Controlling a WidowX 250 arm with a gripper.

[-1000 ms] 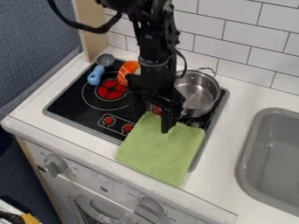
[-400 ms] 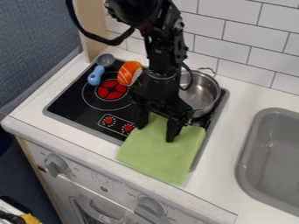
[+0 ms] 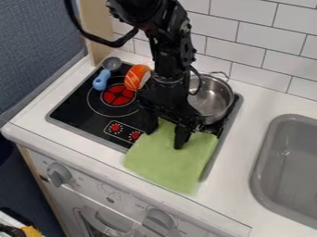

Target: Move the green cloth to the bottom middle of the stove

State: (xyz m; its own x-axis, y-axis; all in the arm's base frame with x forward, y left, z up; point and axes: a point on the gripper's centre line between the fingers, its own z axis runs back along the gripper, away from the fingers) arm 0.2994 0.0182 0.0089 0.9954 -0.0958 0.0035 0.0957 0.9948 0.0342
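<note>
My gripper [image 3: 164, 138] hangs over the upper part of the green cloth [image 3: 167, 163], its two fingers spread wide apart, one near the cloth's upper left edge and one over its upper middle. The cloth lies fairly flat across the front right part of the black stove [image 3: 79, 112], with its lower portion over the stove's front edge and onto the white counter. The gripper covers some of the cloth's top edge.
A metal pot [image 3: 212, 98] stands behind the cloth at the stove's back right. The orange sushi toy [image 3: 136, 77] and a blue-handled spoon [image 3: 101, 80] lie toward the back left. A grey sink [image 3: 288, 169] is set into the counter at the right.
The gripper has moved toward the front and slightly right overall, with a small shift back left at the end. The cloth's front corner has shifted slightly backward.
</note>
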